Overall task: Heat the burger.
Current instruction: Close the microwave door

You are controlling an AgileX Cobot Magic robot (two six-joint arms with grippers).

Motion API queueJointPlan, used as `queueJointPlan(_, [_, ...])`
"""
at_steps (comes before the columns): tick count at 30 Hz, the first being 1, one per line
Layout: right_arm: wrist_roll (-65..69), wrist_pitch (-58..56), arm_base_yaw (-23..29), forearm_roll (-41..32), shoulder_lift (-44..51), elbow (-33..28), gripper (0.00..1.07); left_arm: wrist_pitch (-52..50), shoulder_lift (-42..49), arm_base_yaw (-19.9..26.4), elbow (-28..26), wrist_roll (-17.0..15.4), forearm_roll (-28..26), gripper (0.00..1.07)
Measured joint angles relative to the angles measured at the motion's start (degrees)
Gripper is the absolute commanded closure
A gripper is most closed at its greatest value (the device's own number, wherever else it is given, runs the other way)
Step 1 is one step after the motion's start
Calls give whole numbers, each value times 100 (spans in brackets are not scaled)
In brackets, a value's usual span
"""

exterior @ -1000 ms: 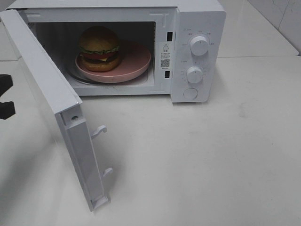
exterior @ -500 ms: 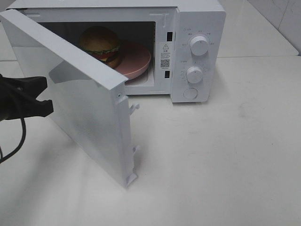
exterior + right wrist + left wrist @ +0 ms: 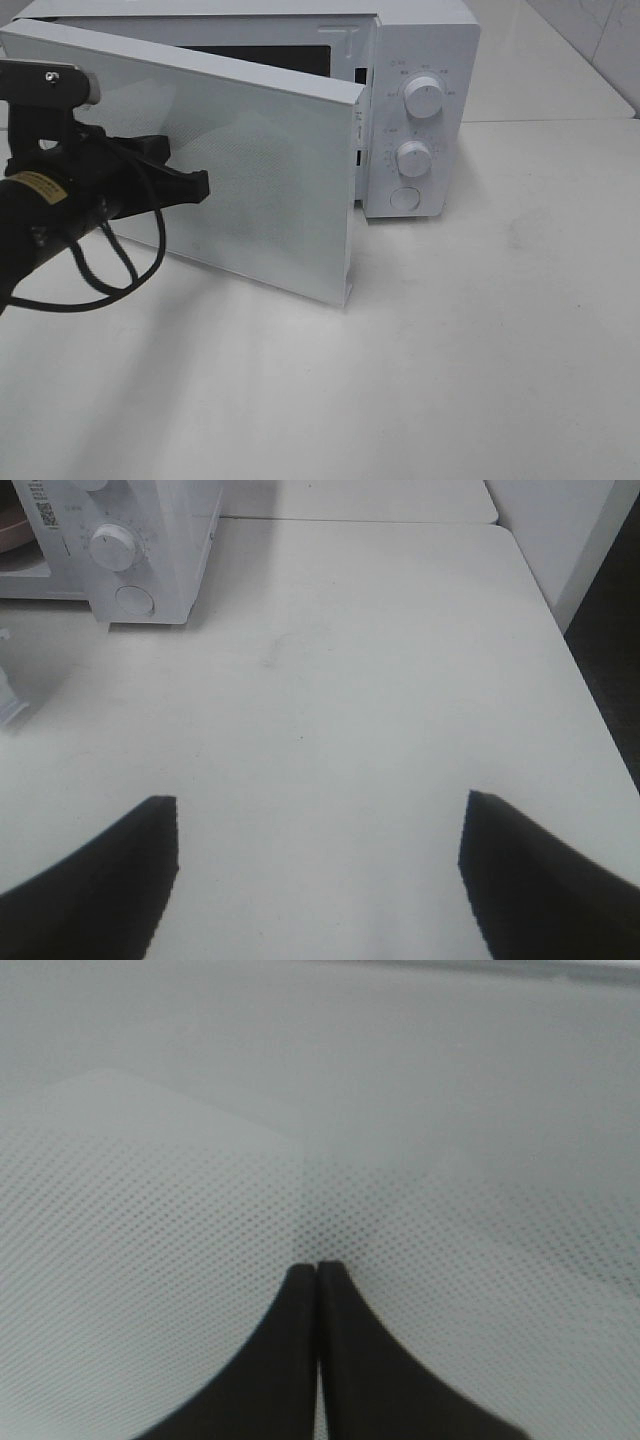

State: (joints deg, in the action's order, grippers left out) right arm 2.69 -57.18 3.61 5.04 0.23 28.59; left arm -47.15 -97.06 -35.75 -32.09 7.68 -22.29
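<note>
While door (image 3: 260, 180) stands ajar: left gripper (image 3: 200, 186), jaws clenched empty, pushes its face.
right gripper (image 3: 320, 880): jaws released, idle.
next: latch door, then set a dial (image 3: 413, 158).

The left gripper (image 3: 318, 1268) has its two black fingers (image 3: 285, 1370) pressed flat together, with only a thin seam between them and nothing caught in it. Their tips come to a joint point right up against a white panel (image 3: 450, 1110) that fills everything ahead of the gripper; whether they actually touch it cannot be told. A fine dot mesh (image 3: 150, 1290) covers the panel around the fingertips. Farther beyond the tips the dots fade into plain, smooth white. A faint shadow sits just at the tips.
</note>
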Motion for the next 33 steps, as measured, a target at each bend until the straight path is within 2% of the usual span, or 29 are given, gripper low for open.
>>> queueJointPlan(4, [0,0,0,0,0,0,32,0,-201,-126,-292,34,-252,107])
queueJointPlan(6, [0,0,0,0,0,0,32,0,-470,-275,-688,212,-630,107])
queueJointPlan(9, [0,0,0,0,0,0,32,0,-533,-315,-791,304,-768,107])
queueJointPlan(11, [0,0,0,0,0,0,32,0,-756,-435,-1169,665,-1226,107])
queueJointPlan(14, [0,0,0,0,0,0,32,0,-819,-453,-1278,722,-1306,107])
queueJointPlan(19, [0,0,0,0,0,0,32,115,-1175,-476,-1862,882,-1495,107])
queueJointPlan(22, [0,0,0,0,0,0,32,166,-1203,-493,-1914,888,-1507,107])
queueJointPlan(25, [0,0,0,0,0,0,32,367,-1306,-561,-2103,997,-1610,107])
queueJointPlan(27, [0,0,0,0,0,0,32,493,-1490,-579,-2384,1255,-1805,107])
queueJointPlan(30, [0,0,0,0,0,0,32,521,-1536,-584,-2441,1278,-1839,107])
queueJointPlan(33, [0,0,0,0,0,0,32,808,-1644,-596,-2727,1352,-1902,107])
